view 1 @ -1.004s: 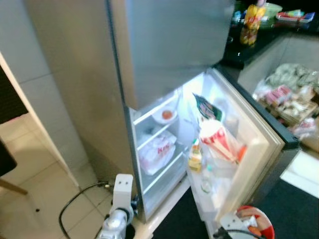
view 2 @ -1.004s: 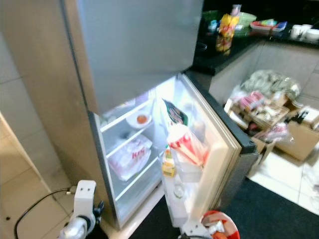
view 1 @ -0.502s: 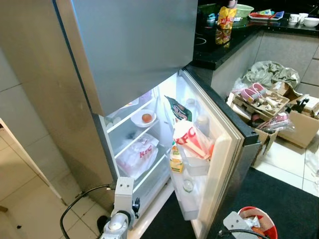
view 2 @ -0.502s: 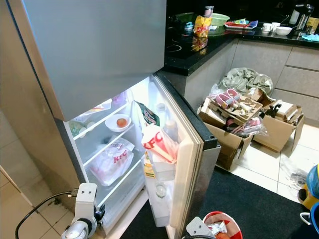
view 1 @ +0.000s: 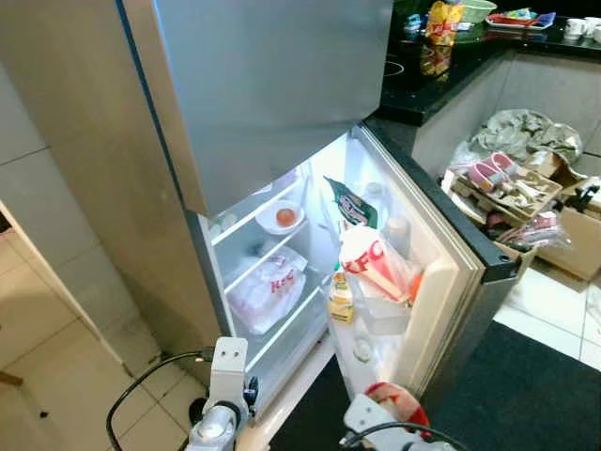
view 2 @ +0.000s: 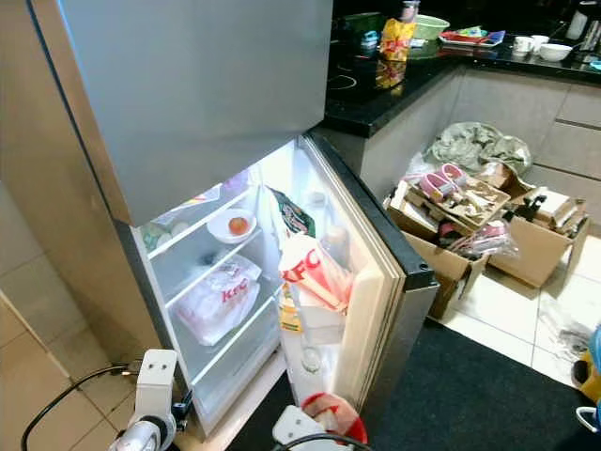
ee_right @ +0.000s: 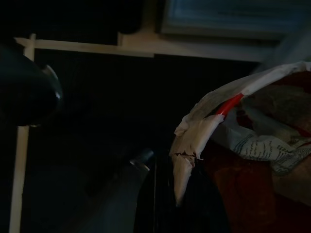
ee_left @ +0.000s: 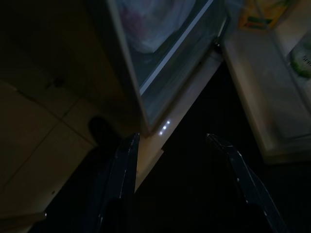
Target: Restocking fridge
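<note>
Red-and-white bucket (view 1: 392,404) low at near edge, just in front of the open fridge door (view 1: 441,291), rim of torn paper pinched by right gripper (ee_right: 167,182); long axis not readable, mouth upward. Right arm low, forearm tucked close to body. Left gripper (ee_left: 177,167) spread wide, empty, aimed down at dark floor by the fridge (view 1: 254,122) base; left arm low at near left. Inside: bowl (view 1: 280,217) on upper shelf, KFC bag (view 1: 268,289) below, another KFC bag (view 1: 376,268) and bottle (view 1: 341,299) in door rack.
</note>
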Motion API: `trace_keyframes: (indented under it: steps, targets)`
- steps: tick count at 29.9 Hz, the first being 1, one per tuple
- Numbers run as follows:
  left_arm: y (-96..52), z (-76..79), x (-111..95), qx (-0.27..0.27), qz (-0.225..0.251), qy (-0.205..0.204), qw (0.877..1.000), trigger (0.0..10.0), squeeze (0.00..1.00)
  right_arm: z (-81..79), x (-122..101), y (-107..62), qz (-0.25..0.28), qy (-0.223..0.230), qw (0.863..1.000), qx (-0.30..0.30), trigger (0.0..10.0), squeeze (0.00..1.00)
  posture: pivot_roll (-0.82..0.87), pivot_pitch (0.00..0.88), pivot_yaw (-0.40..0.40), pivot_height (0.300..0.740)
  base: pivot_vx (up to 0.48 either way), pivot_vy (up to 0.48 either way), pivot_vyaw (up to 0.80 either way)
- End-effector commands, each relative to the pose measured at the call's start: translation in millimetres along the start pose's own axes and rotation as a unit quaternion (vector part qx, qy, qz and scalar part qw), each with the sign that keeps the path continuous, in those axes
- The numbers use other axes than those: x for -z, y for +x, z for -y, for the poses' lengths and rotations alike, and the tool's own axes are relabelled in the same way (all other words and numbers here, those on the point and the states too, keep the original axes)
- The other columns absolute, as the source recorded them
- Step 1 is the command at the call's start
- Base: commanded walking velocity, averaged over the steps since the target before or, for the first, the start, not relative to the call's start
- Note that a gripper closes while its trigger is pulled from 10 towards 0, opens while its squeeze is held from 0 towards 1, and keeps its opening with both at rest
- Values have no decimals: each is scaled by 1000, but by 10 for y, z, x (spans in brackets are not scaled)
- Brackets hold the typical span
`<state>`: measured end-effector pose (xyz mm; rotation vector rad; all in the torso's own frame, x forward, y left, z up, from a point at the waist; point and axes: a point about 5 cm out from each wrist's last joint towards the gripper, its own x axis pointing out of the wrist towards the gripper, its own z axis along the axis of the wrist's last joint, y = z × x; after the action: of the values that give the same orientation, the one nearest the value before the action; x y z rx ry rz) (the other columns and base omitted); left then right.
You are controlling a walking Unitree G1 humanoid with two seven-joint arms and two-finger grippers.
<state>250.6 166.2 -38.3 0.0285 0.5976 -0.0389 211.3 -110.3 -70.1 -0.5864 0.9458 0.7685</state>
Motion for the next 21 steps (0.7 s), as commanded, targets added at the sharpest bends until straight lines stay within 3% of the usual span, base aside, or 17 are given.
trace_keyframes:
  steps: [1,4,5,6,8,11,13,15,17,21]
  targets:
    - [-14,-52,32,-2,-7,12,1000,10000,0,7,-176,21,17,-9,1000,19,10000,0,-30,19,-8,740,0,0,0]
    - [-17,-54,40,-1,-9,14,1000,10000,0,-47,-425,52,45,-19,998,38,10000,0,-30,19,-6,740,0,0,0]
    - [-16,-55,39,-1,-9,15,1000,10000,0,70,-435,21,51,-32,996,60,10000,0,-29,19,-7,740,0,0,0]
    - [-12,-55,29,-1,-8,15,1000,10000,0,386,-282,-92,47,-45,993,102,10000,0,-27,19,-10,740,0,0,0]
    - [-11,-56,26,-1,-8,15,1000,10000,0,458,-232,-124,44,-48,992,110,10000,0,-27,19,-10,740,0,0,0]
    - [-6,-63,6,-4,-4,14,1000,10000,0,934,78,-390,25,-36,986,163,10000,0,-22,16,-18,740,0,0,0]
    - [-5,-66,0,-5,-3,12,1000,10000,0,1101,192,-501,5,-35,980,194,10000,0,-22,16,-18,740,0,0,0]
    - [-7,-65,5,-6,-2,11,1000,10000,0,1217,317,-592,-21,-29,975,219,10000,0,-20,12,-22,740,0,0,0]
    - [-8,-64,6,-6,-2,11,1000,10000,0,1228,334,-602,-25,-28,974,223,10000,0,-20,12,-22,740,0,0,0]
    - [-22,-64,38,-5,-4,11,1000,10000,0,1271,590,-698,-61,-16,968,242,10000,0,-29,10,-16,740,0,0,0]
